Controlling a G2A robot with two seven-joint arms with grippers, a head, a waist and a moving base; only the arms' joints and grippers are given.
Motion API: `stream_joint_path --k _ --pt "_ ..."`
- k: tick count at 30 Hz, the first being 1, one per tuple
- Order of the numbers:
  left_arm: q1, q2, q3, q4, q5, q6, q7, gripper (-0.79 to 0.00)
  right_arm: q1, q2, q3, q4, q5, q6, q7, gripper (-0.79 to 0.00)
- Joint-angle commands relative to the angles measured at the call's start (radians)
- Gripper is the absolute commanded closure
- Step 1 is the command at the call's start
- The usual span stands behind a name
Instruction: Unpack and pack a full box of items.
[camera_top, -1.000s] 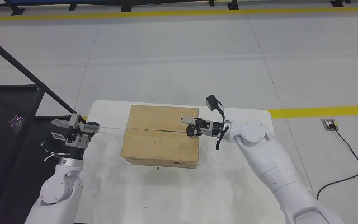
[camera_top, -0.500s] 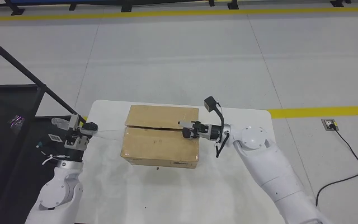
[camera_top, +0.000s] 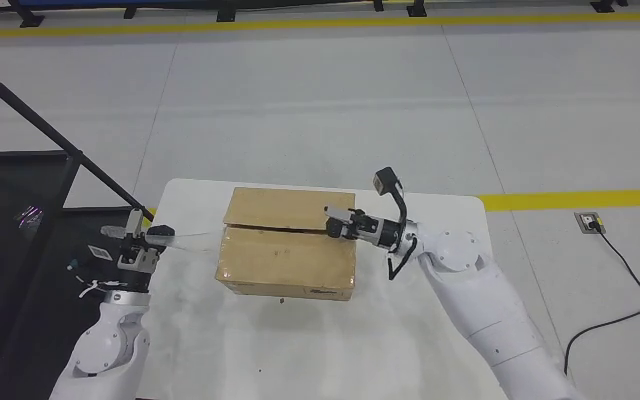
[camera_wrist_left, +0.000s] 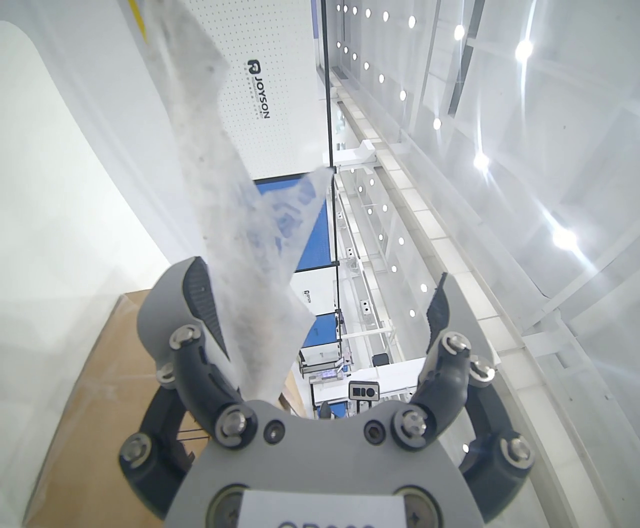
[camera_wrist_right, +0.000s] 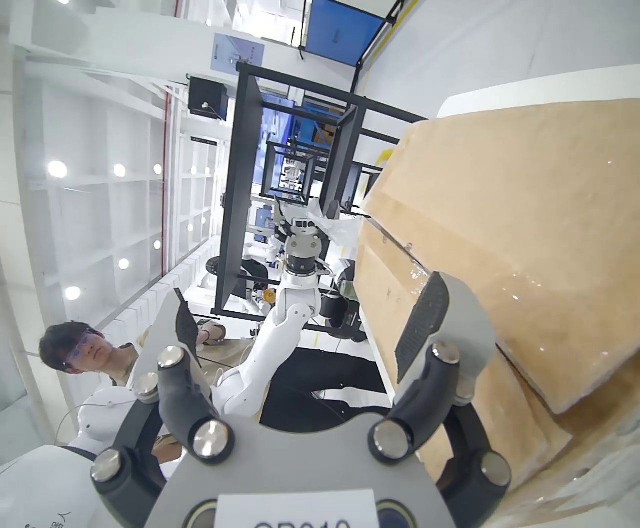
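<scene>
Box at centre of surface, far flap's edge raised. R gripper at box's 3 o'clock edge, jaws open by seam. L gripper well apart at 9 o'clock, jaws open, tape strip clinging to one finger.

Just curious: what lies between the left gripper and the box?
A strip of clear tape, stuck to one finger of the open left gripper, running toward the box in the top view.
</scene>
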Motion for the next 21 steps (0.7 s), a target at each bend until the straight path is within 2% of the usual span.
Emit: stream_joint_path --k 1,4,7,9,15,21 --pt "-0.002 -0.002 0.001 0.006 0.001 0.003 -0.001 -0.785 -0.004 0.002 0.009 0.002 0.0 0.001 -0.018 -0.785" --pt "-0.01 -0.005 0.002 0.018 -0.003 0.014 0.001 -0.785 0.001 0.001 0.0 0.015 -0.039 0.071 -0.059 -0.785" --pt "-0.014 -0.008 0.004 0.031 -0.008 0.027 0.004 -0.785 0.018 -0.005 -0.032 0.032 -0.067 0.157 -0.032 -0.785" --pt "-0.013 -0.01 0.009 0.042 -0.008 0.04 -0.001 -0.785 0.026 -0.01 -0.049 0.045 -0.073 0.177 -0.021 -0.785" --pt "-0.013 -0.017 0.031 0.084 0.02 0.082 0.021 -0.785 0.049 -0.022 -0.079 0.077 -0.082 0.175 -0.009 -0.785" --pt "-0.037 -0.027 0.052 0.123 0.035 0.173 0.081 -0.785 0.068 -0.032 -0.093 0.109 -0.077 0.164 -0.003 -0.785"
